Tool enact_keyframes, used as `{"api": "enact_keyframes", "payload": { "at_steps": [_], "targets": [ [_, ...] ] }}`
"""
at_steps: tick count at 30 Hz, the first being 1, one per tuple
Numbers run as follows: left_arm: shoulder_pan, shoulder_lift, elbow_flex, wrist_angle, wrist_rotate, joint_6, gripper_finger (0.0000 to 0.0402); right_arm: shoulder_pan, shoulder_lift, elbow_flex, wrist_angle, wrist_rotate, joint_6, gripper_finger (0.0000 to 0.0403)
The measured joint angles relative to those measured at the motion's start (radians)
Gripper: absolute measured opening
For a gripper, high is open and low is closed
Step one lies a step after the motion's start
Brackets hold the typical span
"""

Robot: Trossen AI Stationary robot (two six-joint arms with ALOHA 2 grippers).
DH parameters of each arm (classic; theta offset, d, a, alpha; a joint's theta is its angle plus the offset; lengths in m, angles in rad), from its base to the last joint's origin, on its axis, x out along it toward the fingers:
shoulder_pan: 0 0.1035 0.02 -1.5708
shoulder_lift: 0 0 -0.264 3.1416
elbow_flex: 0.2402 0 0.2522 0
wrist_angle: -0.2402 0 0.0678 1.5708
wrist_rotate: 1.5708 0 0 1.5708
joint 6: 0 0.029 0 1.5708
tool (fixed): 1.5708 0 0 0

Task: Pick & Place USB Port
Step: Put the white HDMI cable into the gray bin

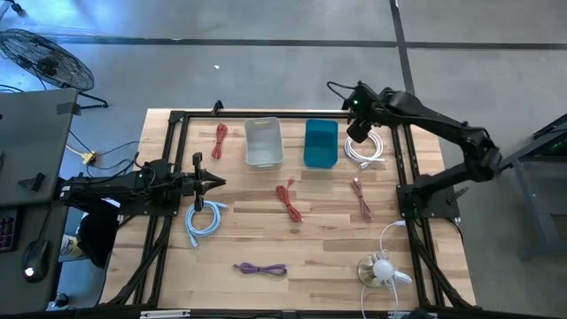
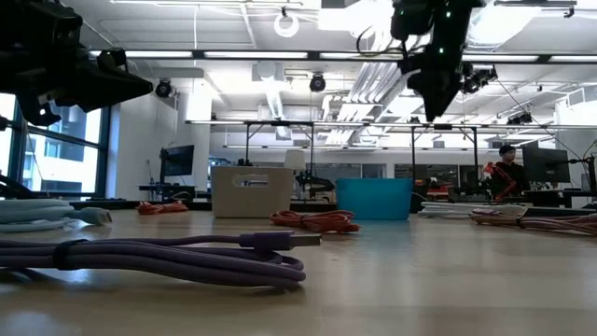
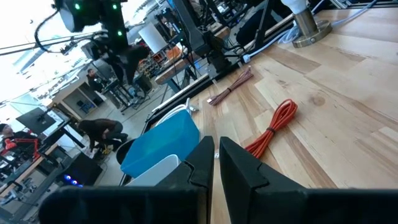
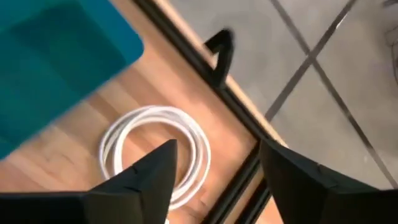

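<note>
My right gripper (image 1: pixel 360 133) (image 4: pixel 217 152) hangs open in the air over the far right corner. It tilts down over a white cable coil (image 1: pixel 366 149) (image 4: pixel 149 112), which lies flat on the wood beside the blue bin (image 1: pixel 321 142), and touches nothing. My left gripper (image 1: pixel 211 184) (image 3: pixel 215 158) waits shut and level at the left side, above a light blue cable (image 1: pixel 204 217). Other coiled USB cables lie loose on the table: two red ones (image 1: pixel 220 139) (image 1: pixel 288 199), a brown one (image 1: pixel 361 197) and a purple one (image 1: pixel 260 268) (image 2: pixel 168 257).
A white bin (image 1: pixel 263 142) stands left of the blue bin at the far edge. A small white lamp (image 1: pixel 383 268) sits at the near right. A black frame rail (image 4: pixel 236 106) runs along the table edge next to the white coil. Bare wood lies in the middle.
</note>
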Motion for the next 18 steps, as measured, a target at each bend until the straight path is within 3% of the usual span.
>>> {"api": "enact_keyframes", "payload": {
  "at_steps": [3,9,18],
  "targets": [
    [0.000,0.000,0.000,0.000,0.000,0.000,0.0024,0.000,0.027,-0.022,0.008,-0.040,-0.022,0.0242],
    [0.000,0.000,0.000,0.000,0.000,0.000,0.0024,0.001,0.060,-0.066,0.029,-0.218,-0.045,0.0243],
    [0.000,0.000,0.000,0.000,0.000,0.000,0.0024,-0.006,0.064,-0.165,0.053,-0.250,-0.016,0.0245]
  ]
}}
